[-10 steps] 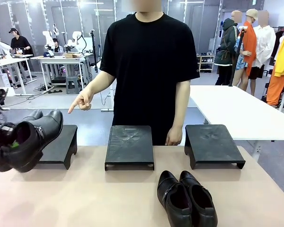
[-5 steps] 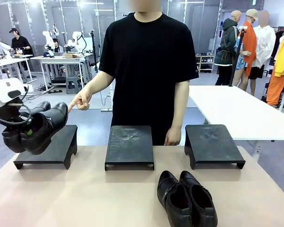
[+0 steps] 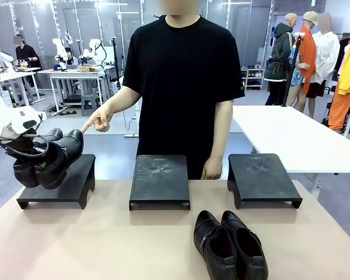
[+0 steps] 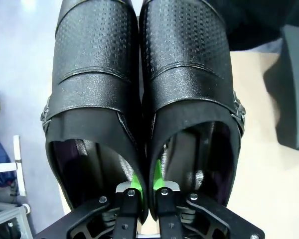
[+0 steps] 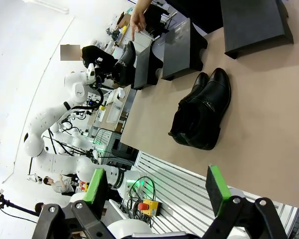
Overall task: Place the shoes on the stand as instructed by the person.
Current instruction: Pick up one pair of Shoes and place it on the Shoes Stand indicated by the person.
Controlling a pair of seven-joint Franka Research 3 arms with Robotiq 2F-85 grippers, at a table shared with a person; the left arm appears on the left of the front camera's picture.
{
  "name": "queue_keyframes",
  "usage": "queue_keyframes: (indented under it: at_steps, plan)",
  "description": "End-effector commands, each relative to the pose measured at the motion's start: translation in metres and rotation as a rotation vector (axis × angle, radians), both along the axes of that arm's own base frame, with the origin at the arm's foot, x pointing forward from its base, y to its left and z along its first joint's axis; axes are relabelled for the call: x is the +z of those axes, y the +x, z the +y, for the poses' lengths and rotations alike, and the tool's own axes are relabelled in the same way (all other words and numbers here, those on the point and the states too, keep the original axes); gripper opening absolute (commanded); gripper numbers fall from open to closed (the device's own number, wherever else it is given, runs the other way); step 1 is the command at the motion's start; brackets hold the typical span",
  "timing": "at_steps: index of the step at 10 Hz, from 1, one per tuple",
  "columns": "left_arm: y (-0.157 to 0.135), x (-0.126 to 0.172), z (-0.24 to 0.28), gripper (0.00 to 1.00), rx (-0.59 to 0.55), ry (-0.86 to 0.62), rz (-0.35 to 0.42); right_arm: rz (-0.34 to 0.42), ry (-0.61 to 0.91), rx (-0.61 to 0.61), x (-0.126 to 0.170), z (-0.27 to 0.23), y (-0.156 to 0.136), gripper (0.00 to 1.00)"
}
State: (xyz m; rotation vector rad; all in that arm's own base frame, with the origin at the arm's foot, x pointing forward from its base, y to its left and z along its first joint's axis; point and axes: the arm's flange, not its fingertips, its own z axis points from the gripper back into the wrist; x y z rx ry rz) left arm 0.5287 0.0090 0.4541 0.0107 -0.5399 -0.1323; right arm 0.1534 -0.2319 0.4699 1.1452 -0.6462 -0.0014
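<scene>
One pair of glossy black shoes (image 3: 45,158) hangs tilted, toes up, over the near left part of the left stand (image 3: 67,182). My left gripper (image 4: 145,185) is shut on the touching inner walls of that pair of shoes (image 4: 139,74). The person (image 3: 184,76) stands behind the stands and points a hand (image 3: 99,122) toward the left stand. The other pair of shoes (image 3: 230,246) lies on the table near the front edge, also seen as a pair of shoes (image 5: 202,117) from the right wrist. My right gripper (image 5: 157,186) is open, off the table's side, with nothing between its fingers.
The middle stand (image 3: 159,177) and the right stand (image 3: 261,177) are bare. The person's other hand (image 3: 213,169) hangs between them. The tan table (image 3: 105,245) has free room at the front left. A white table (image 3: 291,134) stands behind on the right.
My left arm has carried the held pair down and to the right, from beside the table's left edge to over the left stand. The person's pointing hand has stayed roughly in place.
</scene>
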Motion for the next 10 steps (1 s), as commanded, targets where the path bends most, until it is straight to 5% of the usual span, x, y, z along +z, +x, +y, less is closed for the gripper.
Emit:
queue_keyframes:
  at_steps: [1, 10]
  plan:
    - [0.023, 0.000, 0.000, 0.08, 0.027, 0.002, -0.047, -0.023, -0.001, 0.002, 0.002, 0.000, 0.000, 1.00]
    - [0.043, -0.040, -0.001, 0.08, 0.010, -0.069, -0.006, -0.023, -0.001, 0.002, 0.002, 0.000, 0.000, 1.00]
